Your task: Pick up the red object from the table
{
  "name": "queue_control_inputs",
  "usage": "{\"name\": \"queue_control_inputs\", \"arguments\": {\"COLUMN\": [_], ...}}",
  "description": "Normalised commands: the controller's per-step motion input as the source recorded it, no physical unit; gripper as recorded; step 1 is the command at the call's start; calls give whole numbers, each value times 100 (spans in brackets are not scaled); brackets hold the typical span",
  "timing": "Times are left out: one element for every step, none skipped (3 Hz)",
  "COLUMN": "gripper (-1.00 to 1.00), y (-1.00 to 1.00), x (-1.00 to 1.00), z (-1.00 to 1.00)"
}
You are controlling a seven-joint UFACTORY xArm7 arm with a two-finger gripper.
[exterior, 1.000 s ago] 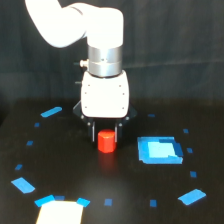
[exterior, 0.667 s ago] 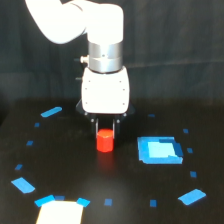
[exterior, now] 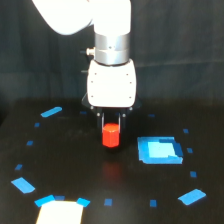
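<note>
One gripper (exterior: 111, 124) clamped on red object (exterior: 111, 136), lifted above black table (exterior: 75, 165), blue square (exterior: 159, 150) nearby

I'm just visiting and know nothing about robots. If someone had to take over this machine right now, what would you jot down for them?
Gripper: pointing down, fingers on either side of the red object; looks shut on it.
Red object: upright, seemingly just off the table, with a faint red glow on the surface beneath it. The flat blue square lies apart, toward the exterior view's right.
Done: reach and grasp.
Left: lift it well clear and confirm the hold.
</note>
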Motion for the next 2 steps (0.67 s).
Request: {"name": "queue_control_inputs", "arguments": {"gripper": [3, -30], "y": [-50, 2], "x": [35, 36], "z": [100, 100]}}
